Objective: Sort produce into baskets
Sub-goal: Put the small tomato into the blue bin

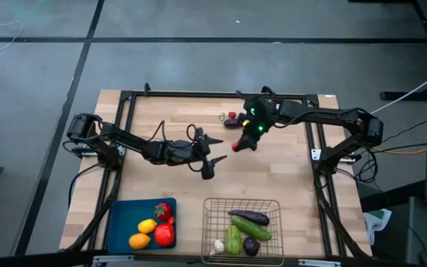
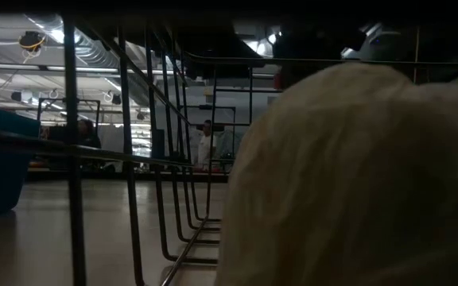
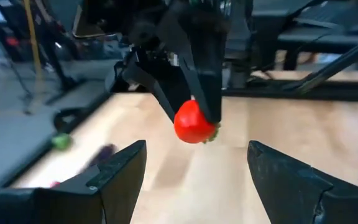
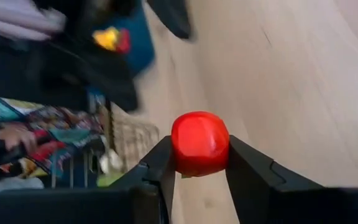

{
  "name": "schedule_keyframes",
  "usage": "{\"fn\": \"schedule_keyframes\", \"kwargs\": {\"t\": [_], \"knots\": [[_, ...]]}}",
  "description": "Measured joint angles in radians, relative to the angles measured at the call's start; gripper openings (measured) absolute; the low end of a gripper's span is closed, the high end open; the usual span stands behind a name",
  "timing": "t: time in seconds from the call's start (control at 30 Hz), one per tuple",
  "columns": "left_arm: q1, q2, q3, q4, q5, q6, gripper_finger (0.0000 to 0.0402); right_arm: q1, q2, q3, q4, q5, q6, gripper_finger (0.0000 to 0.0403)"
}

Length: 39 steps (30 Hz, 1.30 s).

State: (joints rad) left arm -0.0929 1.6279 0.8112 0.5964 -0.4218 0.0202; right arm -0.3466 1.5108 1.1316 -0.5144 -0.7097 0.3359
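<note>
My right gripper (image 1: pixel 242 142) hangs over the middle of the table, shut on a small round red fruit (image 4: pixel 199 143), which also shows in the left wrist view (image 3: pixel 194 122). My left gripper (image 1: pixel 212 154) stands open just left of it, level, with nothing between its fingers (image 3: pixel 123 168). The blue tray (image 1: pixel 121 222) at the near edge holds a lemon (image 1: pixel 147 226), an orange (image 1: pixel 139 240) and red ones (image 1: pixel 164 235). The wire basket (image 1: pixel 273 211) beside it holds an eggplant (image 1: pixel 249 216), a cucumber (image 1: pixel 252 228), a pepper (image 1: pixel 233 241) and garlic (image 1: pixel 219 245). My right gripper pinches the red fruit by two opposite sides (image 4: pixel 174 149) between its two fingers, at their free ends (image 3: pixel 211 112). The fingers slant down from the table's far right. The fruit is lifted clear of the table, below the fingertips.
A few small pieces of produce lie near the far edge: a purple one (image 1: pixel 232 124), a red one (image 1: pixel 232 116) and a green one (image 1: pixel 222 116). Bare wood lies between the arms and the baskets. In the low view the garlic (image 2: pixel 356 175) fills the front, in front of the basket's wires (image 2: pixel 126 159).
</note>
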Motion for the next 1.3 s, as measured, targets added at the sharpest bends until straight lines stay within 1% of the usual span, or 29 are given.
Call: {"fn": "schedule_keyframes", "kwargs": {"t": [0.1, 0.3, 0.63, 1.3], "knots": [[0.000, 0.000, 0.000, 0.022, -0.035, 0.066, 0.0276, 0.000, 0.000, 0.000, 0.089, -0.017, 0.051, 0.0117], [0.000, 0.000, 0.000, 0.096, -0.039, 0.195, 0.0276, 0.000, 0.000, 0.000, 0.197, -0.017, 0.084, 0.0117], [0.011, 0.000, 0.000, 0.101, -0.040, 0.218, 0.0276, 0.000, 0.000, 0.000, 0.289, -0.017, 0.086, 0.0117], [0.036, 0.000, 0.016, 0.104, -0.039, 0.312, 0.0276, 0.000, 0.000, 0.000, 0.288, -0.012, 0.086, 0.0117]]}}
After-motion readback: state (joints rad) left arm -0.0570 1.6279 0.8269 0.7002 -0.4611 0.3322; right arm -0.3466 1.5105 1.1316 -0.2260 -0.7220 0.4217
